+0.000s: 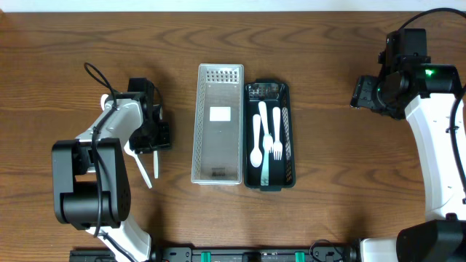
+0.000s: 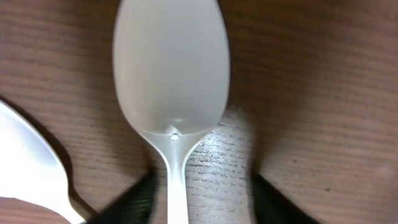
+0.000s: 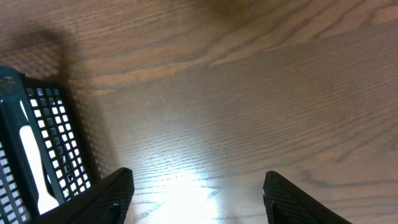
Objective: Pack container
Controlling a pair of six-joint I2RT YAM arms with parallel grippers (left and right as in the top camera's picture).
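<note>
White spoon (image 2: 171, 81), bowl hidden overhead, between wide fingers (image 2: 130, 202) of left gripper (image 2: 202, 186); right gripper (image 3: 198, 183) wide too, beside dark basket (image 3: 56, 143).

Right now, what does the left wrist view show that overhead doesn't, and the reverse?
Left wrist only: the spoon bowl up close, a second spoon bowl at the left, and the left gripper open astride the first spoon's handle. Overhead only: the clear bin, the dark basket holding cutlery, and the right arm. Both: the table and the two spoons.
</note>
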